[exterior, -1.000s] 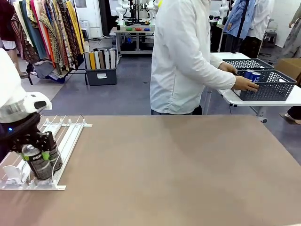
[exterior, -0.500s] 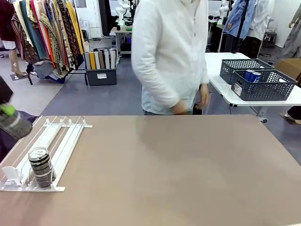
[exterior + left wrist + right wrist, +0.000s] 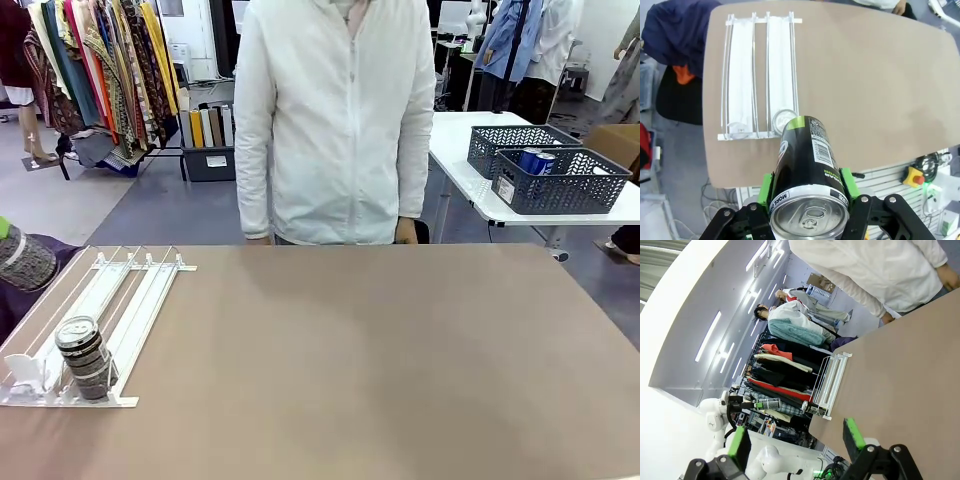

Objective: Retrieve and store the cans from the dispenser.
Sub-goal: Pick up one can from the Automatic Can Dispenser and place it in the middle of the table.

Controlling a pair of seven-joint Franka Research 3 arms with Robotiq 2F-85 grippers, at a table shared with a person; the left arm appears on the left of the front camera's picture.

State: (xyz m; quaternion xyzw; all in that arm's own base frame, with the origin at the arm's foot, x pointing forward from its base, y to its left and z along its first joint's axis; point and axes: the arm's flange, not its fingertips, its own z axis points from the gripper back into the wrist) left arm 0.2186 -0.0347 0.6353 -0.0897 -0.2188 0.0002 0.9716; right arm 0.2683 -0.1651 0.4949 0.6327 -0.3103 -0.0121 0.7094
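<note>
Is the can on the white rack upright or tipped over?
Upright: the can stands in a lane of the dispenser, silver top up.

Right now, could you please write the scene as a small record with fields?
left tool: shut on the dark can, held high above the table
right tool: open, empty
dispenser: second can stands upright at its near end
person: stands at the far side, arms down
basket: on a side table, holds blue cans
</note>
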